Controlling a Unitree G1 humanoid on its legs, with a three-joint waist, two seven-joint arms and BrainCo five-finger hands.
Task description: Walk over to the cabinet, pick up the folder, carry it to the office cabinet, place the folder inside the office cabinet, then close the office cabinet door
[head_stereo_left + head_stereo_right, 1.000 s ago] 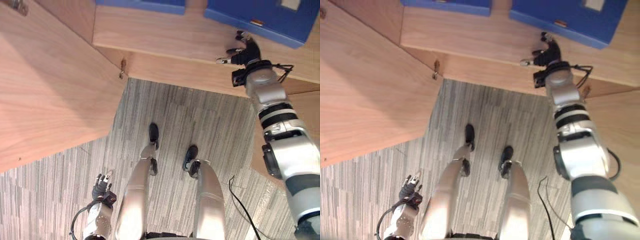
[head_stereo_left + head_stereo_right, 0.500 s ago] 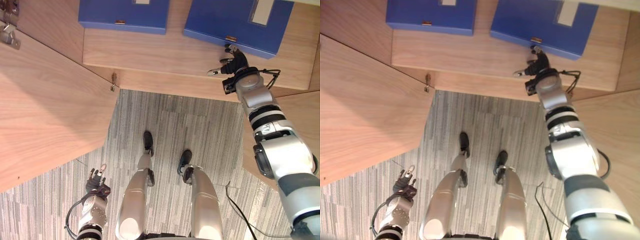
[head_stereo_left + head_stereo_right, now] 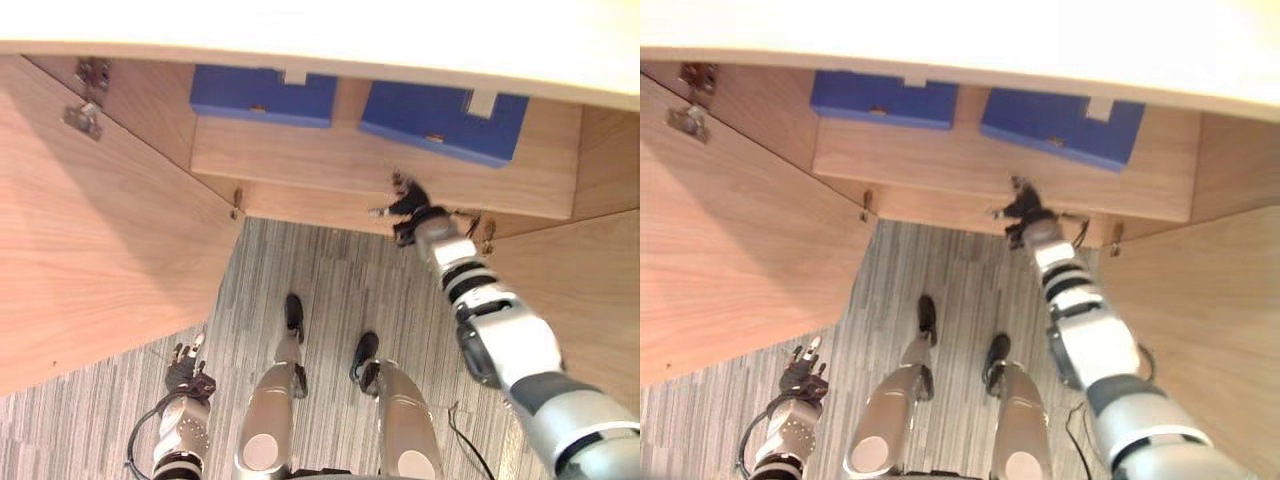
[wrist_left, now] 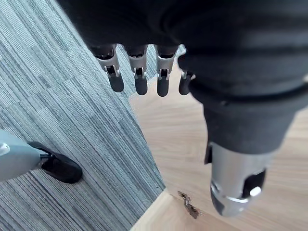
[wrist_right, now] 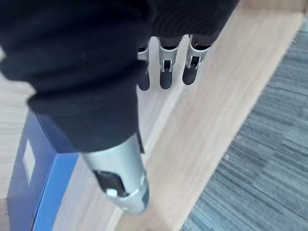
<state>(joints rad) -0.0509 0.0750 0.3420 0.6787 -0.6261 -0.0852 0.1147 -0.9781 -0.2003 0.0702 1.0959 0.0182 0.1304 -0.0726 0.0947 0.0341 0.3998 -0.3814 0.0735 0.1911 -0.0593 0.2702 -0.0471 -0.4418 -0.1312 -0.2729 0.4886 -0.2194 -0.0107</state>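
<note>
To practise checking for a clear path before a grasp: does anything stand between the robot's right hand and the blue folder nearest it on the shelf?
Nothing visible does. The right hand, fingers straight, is at the front edge of the shelf, and only bare wood lies between it and the blue folder. Both cabinet doors stand open to the sides.

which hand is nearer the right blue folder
Right. The right hand is at the front edge of the shelf, just short of the right blue folder; the left hand hangs low over the carpet, far from it.

Left folder (image 3: 262, 95), right folder (image 3: 443, 122): far ends hidden under cabinet top (image 3: 320, 25); door (image 3: 90, 250) cut by edge.
</note>
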